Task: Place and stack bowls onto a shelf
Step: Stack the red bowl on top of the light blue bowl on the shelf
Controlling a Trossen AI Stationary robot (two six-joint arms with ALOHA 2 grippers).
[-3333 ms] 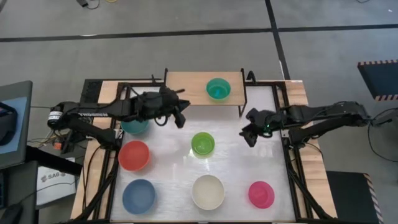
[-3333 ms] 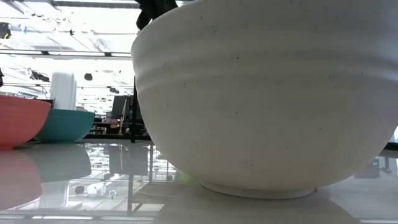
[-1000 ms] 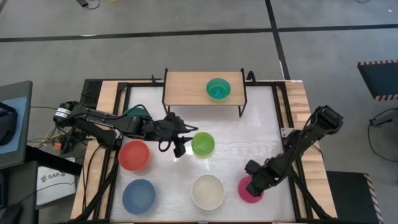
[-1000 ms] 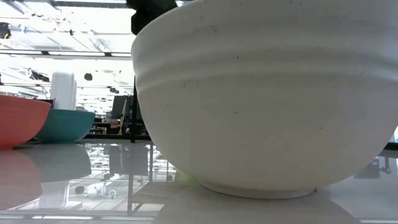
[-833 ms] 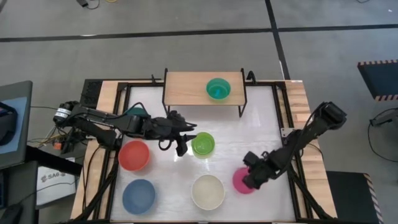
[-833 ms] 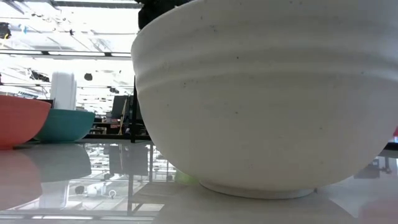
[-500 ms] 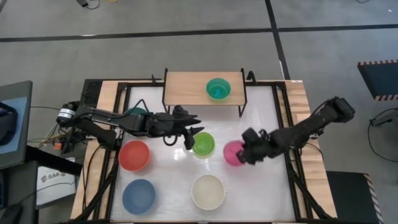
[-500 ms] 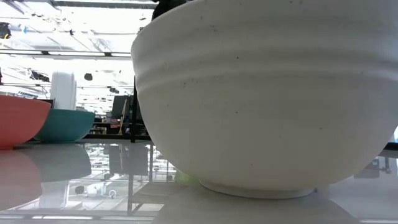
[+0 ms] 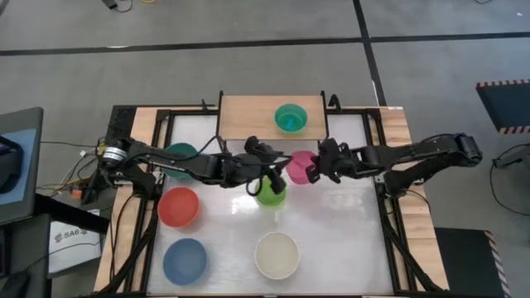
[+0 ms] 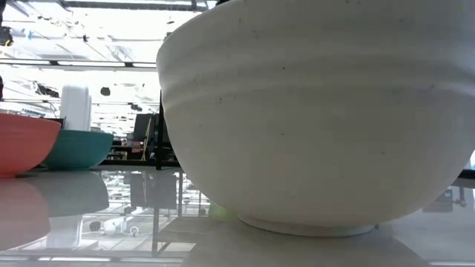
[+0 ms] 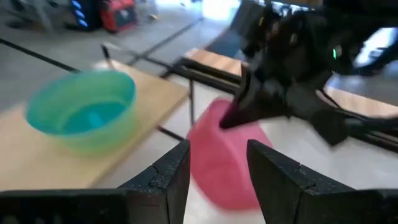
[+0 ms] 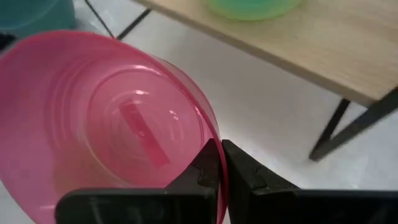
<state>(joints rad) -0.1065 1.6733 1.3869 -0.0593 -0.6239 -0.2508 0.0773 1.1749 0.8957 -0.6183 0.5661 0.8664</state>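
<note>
1. The right gripper [image 9: 313, 169] is pinched shut on the rim of the pink bowl [image 9: 299, 166], which is carried clear of the table.
2. The shelf [image 9: 248, 117] lies just beyond the pink bowl, away from the arm bases; a cyan bowl [image 9: 291, 117] already sits on its right part, almost directly past the gripper.
3. Judgement: the right arm is the nearer one for the placement, and the carry must continue forward over the shelf edge.
4. The left gripper [image 9: 267, 176] stands open over the green bowl [image 9: 269, 195], holding nothing.
</note>
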